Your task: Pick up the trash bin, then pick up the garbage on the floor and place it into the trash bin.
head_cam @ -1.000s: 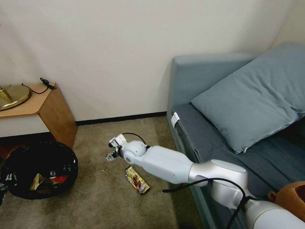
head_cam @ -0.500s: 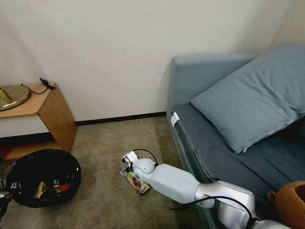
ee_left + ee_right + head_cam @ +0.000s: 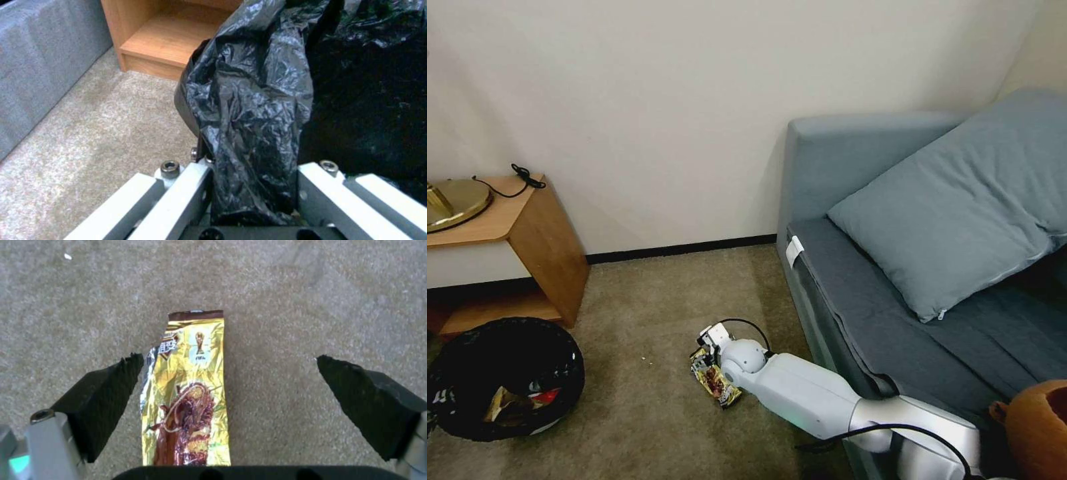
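Right arm: enters the head view from the lower right and reaches to the carpet at lower centre. Right tool (image 3: 706,347): low over the floor, black pads (image 3: 103,396) spread wide apart, holding nothing. In the right wrist view the candy wrapper (image 3: 189,393) lies flat on the carpet between the pads, much closer to one pad than to the other; whether that pad touches the foil cannot be told.

Candy wrapper (image 3: 715,378): yellow-brown foil, long and narrow, on the carpet at lower centre of the head view, just left of the sofa's front edge, partly overlapped by the right wrist.

Left tool (image 3: 253,196): white fingers (image 3: 178,200) closed on a fold of the black bag liner (image 3: 249,110), which runs down between them; the bin's dark mouth sits beside it in the left wrist view.

Trash bin (image 3: 447,400): lower left of the head view, black liner over its rim, its mouth turned towards the camera. Inside: a red packet (image 3: 542,397) and a tan scrap (image 3: 502,404).

Plush toy (image 3: 1037,427): brown, lower right corner of the head view, on the sofa.

Sofa (image 3: 854,167): grey-blue, right half of the head view, carrying a large grey-blue cushion (image 3: 960,207).

Wooden side tabletop (image 3: 514,213): left edge, behind the bin, bearing a brass lamp base (image 3: 454,200) and a black cord (image 3: 526,175).

Wall (image 3: 660,100): pale, with dark skirting, across the top.
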